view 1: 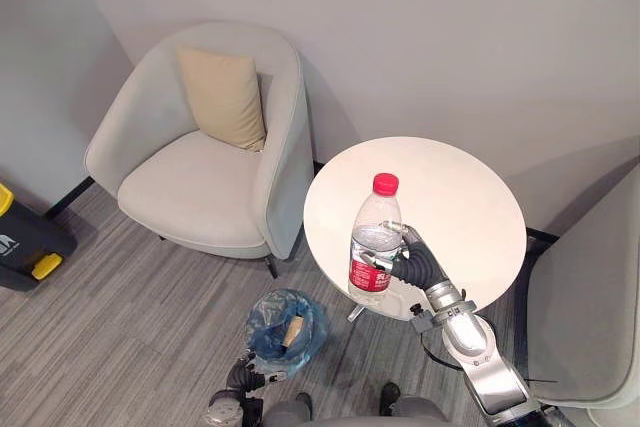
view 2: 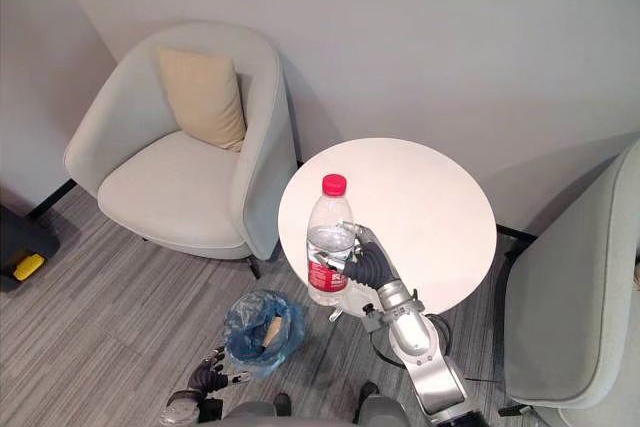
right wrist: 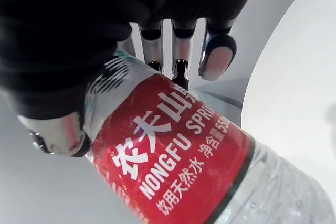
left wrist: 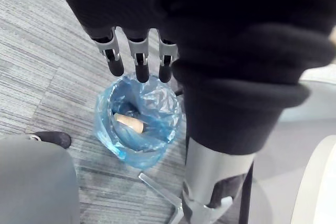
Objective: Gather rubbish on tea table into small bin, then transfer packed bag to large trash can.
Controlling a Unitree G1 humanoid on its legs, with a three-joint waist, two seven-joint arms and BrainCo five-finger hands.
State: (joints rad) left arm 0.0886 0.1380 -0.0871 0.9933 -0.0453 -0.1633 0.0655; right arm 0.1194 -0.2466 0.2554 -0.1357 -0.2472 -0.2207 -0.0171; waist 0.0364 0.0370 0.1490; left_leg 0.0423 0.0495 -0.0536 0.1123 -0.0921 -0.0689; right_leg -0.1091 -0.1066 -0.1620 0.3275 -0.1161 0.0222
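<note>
A clear plastic bottle (view 1: 375, 239) with a red cap and red label is held upright above the near left part of the round white tea table (view 1: 450, 197). My right hand (view 1: 415, 262) is shut on its lower half, fingers curled round the label (right wrist: 173, 166). On the floor below stands the small bin lined with a blue bag (view 1: 288, 325), a tan piece of rubbish (left wrist: 130, 123) inside it. My left hand (left wrist: 137, 59) hangs above the bin near the floor, fingers straight and holding nothing.
A light grey armchair (view 1: 200, 167) with a beige cushion (view 1: 222, 95) stands to the left of the table. Another grey chair (view 1: 585, 297) is at the right edge. A dark bin with yellow parts (view 1: 25, 237) sits far left on grey carpet.
</note>
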